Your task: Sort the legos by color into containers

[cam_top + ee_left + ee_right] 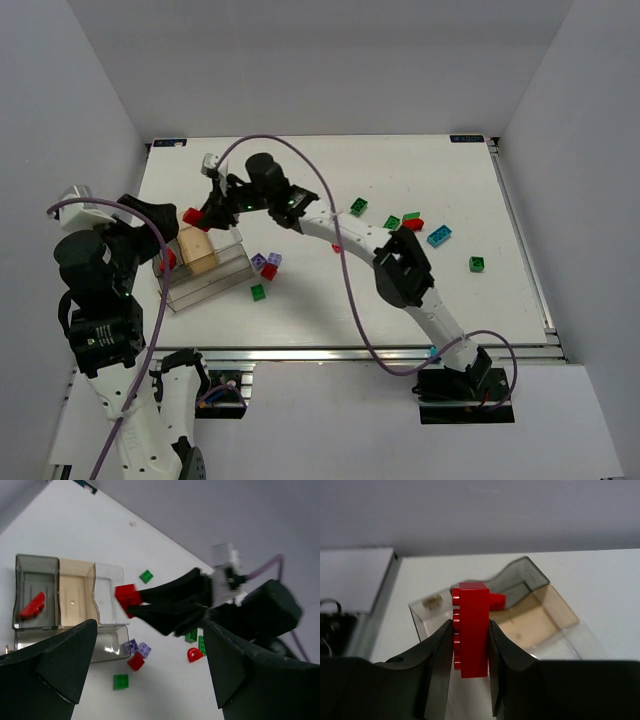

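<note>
My right gripper (471, 647) is shut on a red lego brick (472, 630), studs facing left, held above the far end of the clear container (530, 580). From above, that brick (192, 215) hangs over the container's (215, 280) far edge. A red rounded piece (32, 605) lies in the end compartment, beside the tan middle one (75, 597). My left gripper (150, 632) is open, hovering left of the container, nothing between its fingers. Loose legos lie near the box: two purple (266, 260), one red (268, 271), one green (258, 292).
More bricks are scattered to the right: green ones (358, 207) (391, 222) (477, 264), a red on green pair (412, 221) and a teal brick (438, 235). A red rounded piece (194, 654) sits under the right arm. A purple cable (345, 290) loops over the table.
</note>
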`<state>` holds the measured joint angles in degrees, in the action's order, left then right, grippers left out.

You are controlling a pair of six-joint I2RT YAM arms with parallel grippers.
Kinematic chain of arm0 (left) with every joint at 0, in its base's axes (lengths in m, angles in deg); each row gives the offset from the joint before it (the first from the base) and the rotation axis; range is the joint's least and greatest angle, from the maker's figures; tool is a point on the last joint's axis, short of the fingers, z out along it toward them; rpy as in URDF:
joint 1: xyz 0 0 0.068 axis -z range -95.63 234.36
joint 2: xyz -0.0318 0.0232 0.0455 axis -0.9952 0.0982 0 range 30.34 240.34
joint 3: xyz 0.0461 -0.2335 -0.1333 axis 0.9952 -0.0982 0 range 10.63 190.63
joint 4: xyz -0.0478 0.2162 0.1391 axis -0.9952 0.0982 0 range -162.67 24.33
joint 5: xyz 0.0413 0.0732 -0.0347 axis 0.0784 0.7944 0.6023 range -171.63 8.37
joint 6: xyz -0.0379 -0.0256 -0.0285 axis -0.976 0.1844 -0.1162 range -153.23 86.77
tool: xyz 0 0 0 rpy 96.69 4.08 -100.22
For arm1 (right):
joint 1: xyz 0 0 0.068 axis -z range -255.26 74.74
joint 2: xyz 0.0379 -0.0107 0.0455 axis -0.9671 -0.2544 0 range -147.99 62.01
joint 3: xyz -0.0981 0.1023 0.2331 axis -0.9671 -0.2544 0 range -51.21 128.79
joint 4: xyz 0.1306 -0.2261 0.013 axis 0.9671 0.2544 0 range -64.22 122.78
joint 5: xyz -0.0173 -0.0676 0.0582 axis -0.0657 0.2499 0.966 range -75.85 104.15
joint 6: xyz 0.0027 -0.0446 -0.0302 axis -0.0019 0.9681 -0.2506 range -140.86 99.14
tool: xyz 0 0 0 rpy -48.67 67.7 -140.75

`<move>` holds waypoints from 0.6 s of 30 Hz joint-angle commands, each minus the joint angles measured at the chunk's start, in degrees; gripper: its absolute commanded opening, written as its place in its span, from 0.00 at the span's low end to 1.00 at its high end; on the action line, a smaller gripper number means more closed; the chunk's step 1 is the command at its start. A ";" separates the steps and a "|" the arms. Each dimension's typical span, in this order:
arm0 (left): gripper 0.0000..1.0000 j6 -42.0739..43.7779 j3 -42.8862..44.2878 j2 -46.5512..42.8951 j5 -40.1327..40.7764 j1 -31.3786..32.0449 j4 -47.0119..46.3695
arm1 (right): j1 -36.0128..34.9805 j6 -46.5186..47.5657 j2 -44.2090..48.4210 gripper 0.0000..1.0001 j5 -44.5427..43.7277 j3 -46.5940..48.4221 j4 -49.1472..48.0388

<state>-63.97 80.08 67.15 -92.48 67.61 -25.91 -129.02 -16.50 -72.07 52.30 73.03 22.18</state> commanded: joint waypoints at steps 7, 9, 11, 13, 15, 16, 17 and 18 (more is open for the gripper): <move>0.96 3.85 8.59 0.54 4.96 0.23 8.08 | -6.88 -25.19 -8.39 0.00 -16.95 3.21 -27.06; 0.96 4.02 8.86 0.19 4.97 0.23 9.30 | -7.94 -24.75 -9.79 0.00 -21.42 2.93 -29.88; 0.96 4.02 9.12 0.01 5.14 0.23 10.88 | -8.82 -24.66 -11.71 0.00 -24.60 4.42 -32.52; 0.96 4.02 10.09 0.18 5.23 0.23 12.03 | -9.08 -25.27 -14.52 0.00 -25.93 7.66 -32.53; 0.96 4.20 10.44 0.45 5.05 0.23 13.52 | -9.52 -25.45 -16.20 0.00 -26.90 8.98 -32.61; 0.96 4.29 11.05 0.71 4.96 0.23 13.97 | -9.79 -25.28 -17.17 0.00 -27.25 9.26 -33.14; 0.96 4.29 11.23 0.71 4.96 0.23 14.40 | -10.31 -24.84 -17.53 0.00 -27.86 9.17 -33.32; 0.96 4.55 11.41 0.71 4.96 0.23 14.76 | -10.40 -24.32 -17.79 0.00 -27.96 9.00 -33.67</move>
<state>-60.49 89.35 67.46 -88.07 67.68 -13.91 -139.01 -40.30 -88.09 28.54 79.87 -6.30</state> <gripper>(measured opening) 0.962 0.354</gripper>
